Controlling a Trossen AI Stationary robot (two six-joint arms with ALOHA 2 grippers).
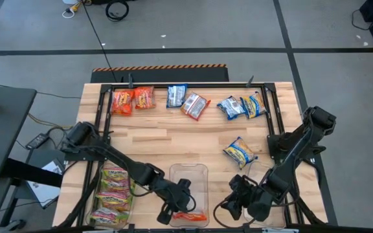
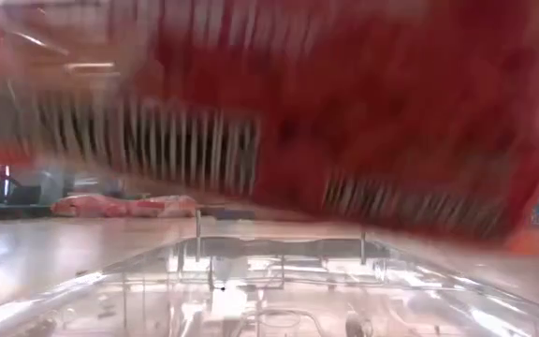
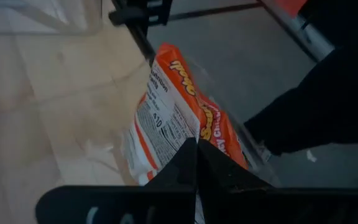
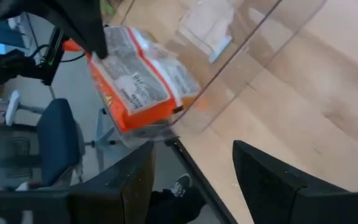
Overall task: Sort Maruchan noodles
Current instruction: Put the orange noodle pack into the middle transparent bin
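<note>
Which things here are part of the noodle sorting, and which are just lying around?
Part of the job:
- orange packet pinched in the shut left gripper, at the middle clear bin
- green packets in the left bin
- orange packets and blue packets on the table
- right gripper, open, holding nothing

Just lying about:
- cables on the floor
- blue chair

place: lab/workshop | cues: taped concrete floor (image 1: 238,29); cables (image 1: 115,9); office chair (image 4: 58,140)

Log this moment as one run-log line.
left gripper: shut on orange packet, over middle bin | right gripper: open, waiting near table edge | green packets: in left bin | six packets unsorted along far side
</note>
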